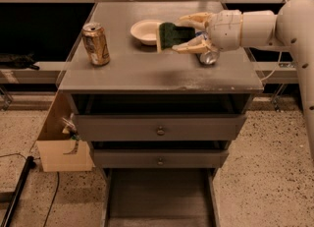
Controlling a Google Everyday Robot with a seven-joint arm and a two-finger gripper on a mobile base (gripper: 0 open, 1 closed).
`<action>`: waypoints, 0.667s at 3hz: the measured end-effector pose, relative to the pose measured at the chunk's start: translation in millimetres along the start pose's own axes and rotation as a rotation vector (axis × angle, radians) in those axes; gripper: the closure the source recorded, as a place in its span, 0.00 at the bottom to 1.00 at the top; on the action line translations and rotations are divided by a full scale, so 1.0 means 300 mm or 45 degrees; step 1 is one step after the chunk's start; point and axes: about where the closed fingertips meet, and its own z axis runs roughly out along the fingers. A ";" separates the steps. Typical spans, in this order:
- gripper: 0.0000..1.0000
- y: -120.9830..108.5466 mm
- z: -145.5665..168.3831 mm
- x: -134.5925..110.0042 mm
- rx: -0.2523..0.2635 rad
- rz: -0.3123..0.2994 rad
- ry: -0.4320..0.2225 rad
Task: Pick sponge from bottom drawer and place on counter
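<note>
My gripper [184, 35] reaches in from the right over the counter [147, 73], shut on the sponge [172, 36]. The sponge shows its dark green face with a pale yellow edge at its left, held above the counter's back middle, just right of a white bowl. The bottom drawer [157, 196] is pulled out at the bottom of the cabinet, and its tray looks bare.
A white bowl [145, 30] sits at the counter's back middle. A gold can [95, 43] stands upright at the left. A silver can [208, 57] lies on its side under my gripper. Two knobbed drawer fronts [160, 128] are shut. A cardboard box [61, 142] stands left of the cabinet.
</note>
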 end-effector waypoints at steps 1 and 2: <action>1.00 0.039 -0.017 0.038 -0.034 0.049 0.041; 1.00 0.069 -0.039 0.111 -0.108 0.105 0.127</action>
